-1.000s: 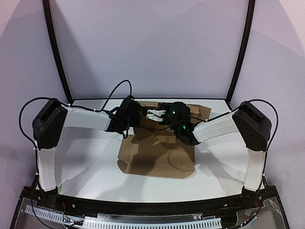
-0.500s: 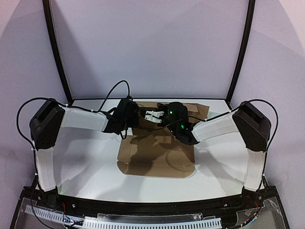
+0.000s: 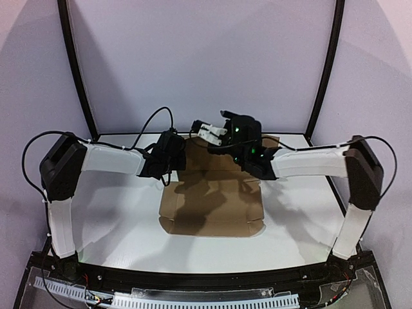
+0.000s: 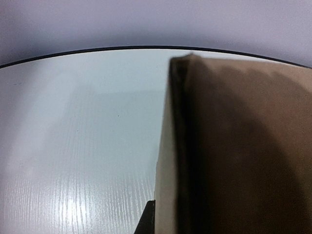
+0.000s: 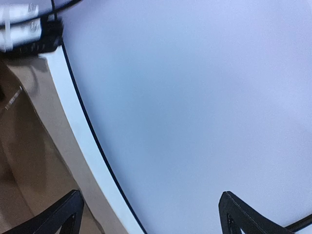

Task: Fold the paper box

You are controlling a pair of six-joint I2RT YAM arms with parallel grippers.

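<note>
The paper box [image 3: 212, 199] lies mostly flat as a brown cardboard sheet in the middle of the white table. My left gripper [image 3: 182, 156] sits low at its back left corner. In the left wrist view a flap of the paper box [image 4: 168, 161] stands upright, its edge running straight into my left gripper [image 4: 163, 222]. That gripper is shut on the flap; one dark fingertip [image 4: 148, 219] shows and the other is hidden behind the cardboard. My right gripper [image 3: 209, 132] hangs raised above the sheet's back edge. In the right wrist view my right gripper [image 5: 151, 214] is wide open, empty, and facing the back wall.
The table's back edge [image 3: 129, 134] runs just behind the cardboard, with the lavender wall beyond. Black frame posts [image 3: 76, 64] rise at both back corners. Part of the left arm [image 5: 24, 29] shows at the top left of the right wrist view.
My right gripper opened and lifted up and back off the cardboard. My left gripper closed on the flap at the back left and stayed put.
</note>
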